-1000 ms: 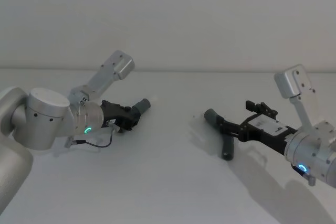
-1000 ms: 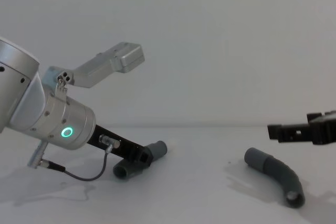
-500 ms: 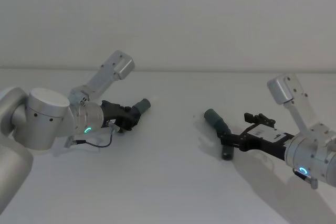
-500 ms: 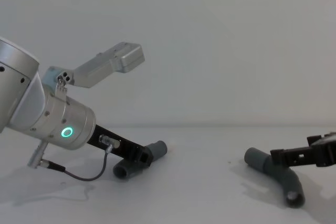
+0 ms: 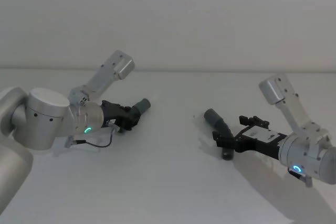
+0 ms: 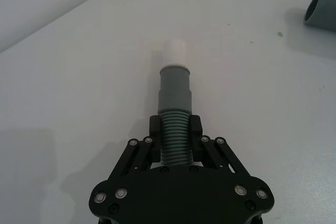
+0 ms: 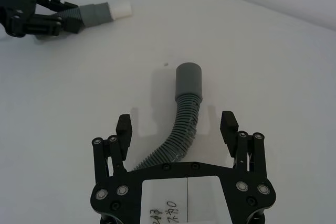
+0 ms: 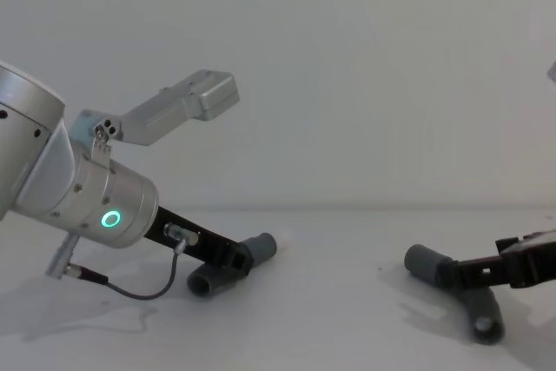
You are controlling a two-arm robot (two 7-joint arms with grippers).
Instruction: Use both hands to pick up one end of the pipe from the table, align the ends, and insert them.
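The pipe is in two pieces on the white table (image 5: 168, 182). My left gripper (image 5: 128, 115) is shut on the ribbed part of the shorter piece (image 6: 175, 90), low over the table, and its pale tip (image 6: 174, 53) points away from the jaws. In the chest view this gripper (image 8: 234, 260) holds the shorter piece (image 8: 261, 248) at a slant. The longer piece (image 5: 216, 119) lies flat at the right. My right gripper (image 7: 176, 128) is open and straddles its ribbed middle (image 7: 185, 124), fingers apart from it on both sides. Its socket cuff (image 7: 189, 80) points toward the left gripper.
A thin black cable (image 8: 139, 288) loops under the left wrist to the gripper. The right arm's silver link (image 5: 278, 90) rises behind its gripper. The longer piece's cuff (image 6: 321, 10) shows far off in the left wrist view. A plain wall stands behind the table.
My right gripper has dropped and come in over the longer piece, so its open fingers now flank the hose. The left arm and the shorter piece have stayed put.
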